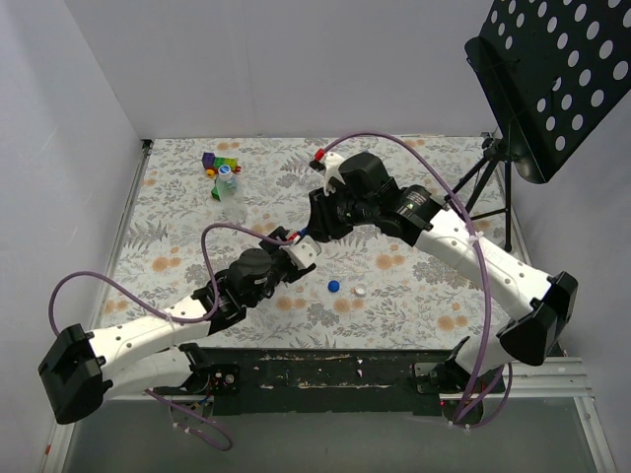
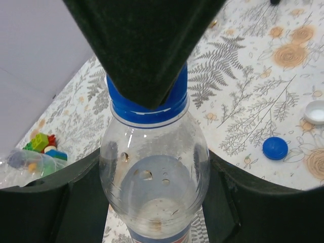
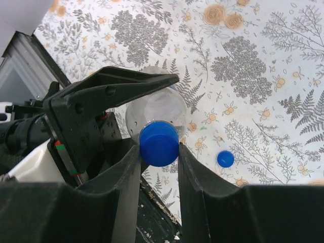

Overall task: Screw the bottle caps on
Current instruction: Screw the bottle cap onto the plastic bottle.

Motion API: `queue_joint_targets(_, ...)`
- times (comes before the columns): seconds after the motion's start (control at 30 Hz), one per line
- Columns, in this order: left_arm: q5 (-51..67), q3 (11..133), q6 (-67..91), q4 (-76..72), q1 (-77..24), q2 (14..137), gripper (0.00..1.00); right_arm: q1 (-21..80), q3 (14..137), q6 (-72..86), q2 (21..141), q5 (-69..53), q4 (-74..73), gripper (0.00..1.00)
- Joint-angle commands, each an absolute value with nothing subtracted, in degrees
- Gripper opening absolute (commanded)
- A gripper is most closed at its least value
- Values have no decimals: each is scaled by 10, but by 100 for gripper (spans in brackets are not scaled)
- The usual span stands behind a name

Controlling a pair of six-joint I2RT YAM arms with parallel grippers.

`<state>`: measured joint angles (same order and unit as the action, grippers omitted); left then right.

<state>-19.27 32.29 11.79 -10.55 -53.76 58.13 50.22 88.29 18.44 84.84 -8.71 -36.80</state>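
My left gripper (image 1: pixel 296 248) is shut on a clear plastic bottle (image 2: pixel 154 177), holding it by the body, as the left wrist view (image 2: pixel 154 169) shows. A blue cap (image 3: pixel 159 143) sits on the bottle's neck. My right gripper (image 3: pixel 159 148) is shut on this cap from above, one finger on each side; in the top view it (image 1: pixel 321 221) meets the left gripper over the mat's middle. The cap also shows in the left wrist view (image 2: pixel 148 109). A loose blue cap (image 1: pixel 334 287) and a white cap (image 1: pixel 361 291) lie on the mat nearby.
Another clear bottle (image 1: pixel 229 187) lies at the back left beside coloured toy blocks (image 1: pixel 212 163). A black perforated music stand (image 1: pixel 552 79) with tripod legs (image 1: pixel 488 177) stands at the back right. White walls close the left and back sides.
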Motion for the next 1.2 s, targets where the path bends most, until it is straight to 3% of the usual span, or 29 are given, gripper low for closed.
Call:
queue_joint_targets(0.0,-129,346,141,-103,-505,542,0,493,919,129,788,-123,-361,38)
queue_joint_targets(0.1,28,368,173,-63,-468,542,0,482,920,30,754,-150,-371,59)
queue_joint_targets(0.2,193,395,209,-35,-422,549,0,479,916,-80,725,-180,-388,69)
queue_joint_targets(0.4,521,426,241,-19,-373,575,0,478,890,-289,692,-319,-440,70)
queue_joint_targets(0.47,567,436,248,-15,-370,587,0,478,898,-336,696,-351,-463,70)
queue_joint_targets(0.67,628,447,255,-11,-370,611,0,478,962,-403,739,-402,-539,65)
queue_joint_targets(1.17,626,449,246,-4,-370,605,0,479,1020,-442,805,-456,-615,52)
